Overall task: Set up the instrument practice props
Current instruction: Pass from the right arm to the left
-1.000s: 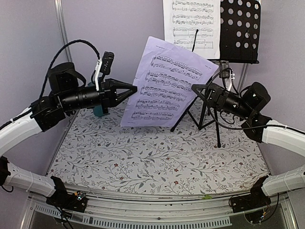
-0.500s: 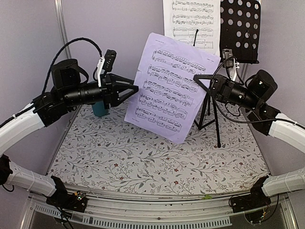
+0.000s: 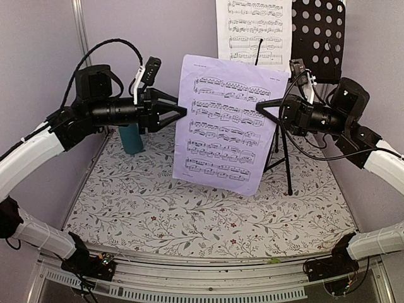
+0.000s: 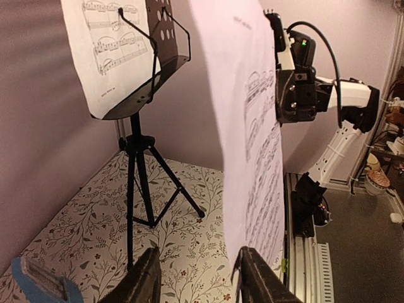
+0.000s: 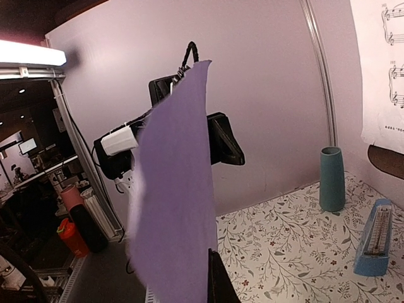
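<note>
Above the middle of the flower-patterned table (image 3: 189, 214), a lavender page (image 3: 224, 132) of printed music hangs upright in the air, clear of the table, its printed face towards the near edge. The right gripper (image 3: 260, 106) is closed on the page's right edge, about a third of the way down, and carries the whole sheet. The left gripper (image 3: 181, 113) is level with it on the other side, its jaws a moderate way apart. Its tips are at the page's left edge, but nothing is clamped between them; in the left wrist view the sheet hangs just beside one finger.

Further back, a small blue metronome (image 5: 372, 237) stands on the table to the left of the black music stand (image 3: 319, 44). The stand is upright in the far right corner. A white page (image 3: 252, 28) of music leans on the left part of its perforated tray, and the right part is bare. In the far left corner a tall teal cup (image 3: 131, 137) stands close to the wall (image 3: 164, 31).
</note>
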{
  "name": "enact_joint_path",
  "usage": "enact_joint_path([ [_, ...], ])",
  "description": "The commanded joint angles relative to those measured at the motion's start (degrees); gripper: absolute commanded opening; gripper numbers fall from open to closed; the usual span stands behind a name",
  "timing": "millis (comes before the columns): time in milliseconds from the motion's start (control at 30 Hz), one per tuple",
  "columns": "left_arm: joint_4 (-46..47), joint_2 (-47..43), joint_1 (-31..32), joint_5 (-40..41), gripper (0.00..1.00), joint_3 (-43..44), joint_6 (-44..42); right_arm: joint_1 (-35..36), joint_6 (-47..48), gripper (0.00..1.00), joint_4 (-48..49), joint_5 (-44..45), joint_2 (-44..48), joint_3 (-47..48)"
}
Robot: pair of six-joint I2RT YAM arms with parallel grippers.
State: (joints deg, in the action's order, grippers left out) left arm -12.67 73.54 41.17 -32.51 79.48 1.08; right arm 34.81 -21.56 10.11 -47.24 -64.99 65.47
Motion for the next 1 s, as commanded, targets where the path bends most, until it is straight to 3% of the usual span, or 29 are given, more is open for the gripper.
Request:
enact_joint_path([
  [0,-4.5,2.1,0.0,-6.9,0.44,4.3,-2.4,-0.2,3.9,0.0,-5.5,-1.4,-0.7,3.0],
  [233,-5.3,4.6,0.2,-7.6,0.37,5.2,-2.2,-0.3,4.6,0.0,-7.0,-1.4,-1.3,3.4],
  [433,-3.7,4.6,0.2,-7.5,0.0,4.0,-0.7,-0.3,6.5,0.03,-9.9,1.8,-1.9,3.4],
  [500,-2.9,4.2,0.1,-5.7,0.0,3.1,0.4,-0.3,6.9,0.19,-10.5,4.5,-2.0,3.4],
  [600,-1.1,2.6,-0.5,0.0,0.0,0.4,2.9,-0.3,7.8,0.57,-12.1,11.1,-1.9,3.4],
  [700,-1.2,0.7,-1.5,8.5,0.0,-1.3,5.0,-0.4,9.0,0.8,-13.5,23.1,-1.0,1.4],
  [867,-2.3,-2.4,-3.4,12.0,0.0,-2.6,5.4,-2.1,10.3,0.95,-14.2,38.5,1.3,-4.3],
  [967,-3.6,-3.7,-3.6,12.4,0.0,-2.9,4.7,-5.6,9.1,0.99,-13.5,42.1,2.7,-8.3],
])
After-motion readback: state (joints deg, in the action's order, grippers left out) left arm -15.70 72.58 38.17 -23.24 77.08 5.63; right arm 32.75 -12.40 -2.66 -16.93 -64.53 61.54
